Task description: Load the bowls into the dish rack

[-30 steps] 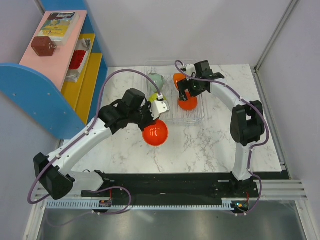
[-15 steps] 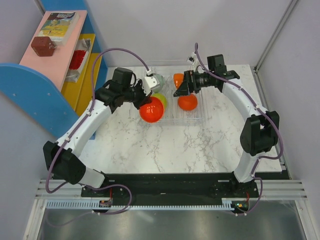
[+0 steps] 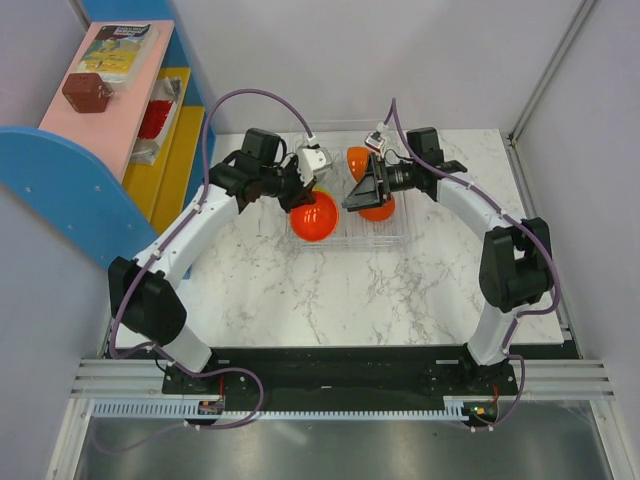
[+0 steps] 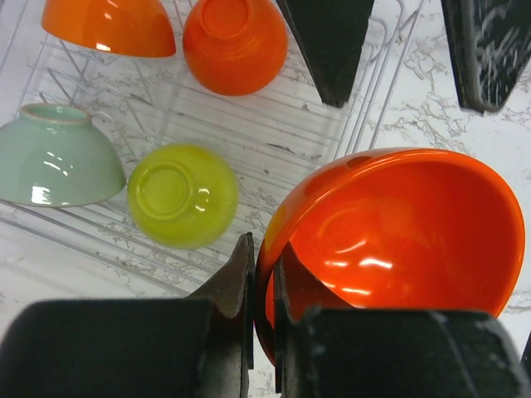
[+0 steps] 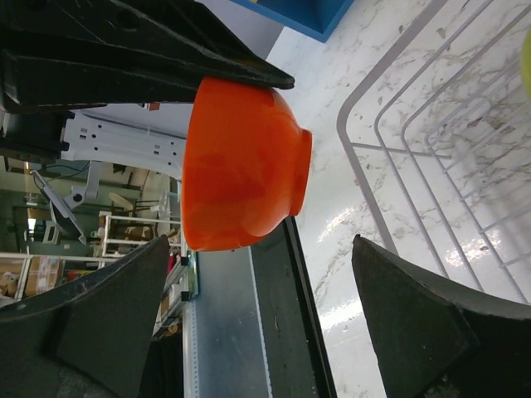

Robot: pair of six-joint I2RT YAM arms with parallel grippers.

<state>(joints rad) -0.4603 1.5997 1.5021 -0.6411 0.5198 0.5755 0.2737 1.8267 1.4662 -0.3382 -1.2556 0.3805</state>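
My left gripper (image 4: 264,282) is shut on the rim of an orange bowl (image 4: 390,240), held tilted over the front left part of the wire dish rack (image 4: 282,141). From above, this bowl (image 3: 314,216) hangs from the left gripper (image 3: 303,200). In the rack lie a pale green bowl (image 4: 54,157), a yellow-green bowl (image 4: 182,195) upside down, and two more orange bowls (image 4: 112,25) (image 4: 235,41). My right gripper (image 3: 358,192) stands open over the rack, pointing at the held bowl (image 5: 236,162), with nothing between its fingers (image 5: 108,307).
A blue and yellow shelf unit (image 3: 100,150) with packets and a brown box stands at the far left. The rack's rim (image 3: 398,238) sits at the back of the marble table (image 3: 380,290). Grey walls close in both sides.
My left arm has carried the orange bowl from over the table back to the rack's front left. The right gripper has swung left and up, turning towards that bowl.
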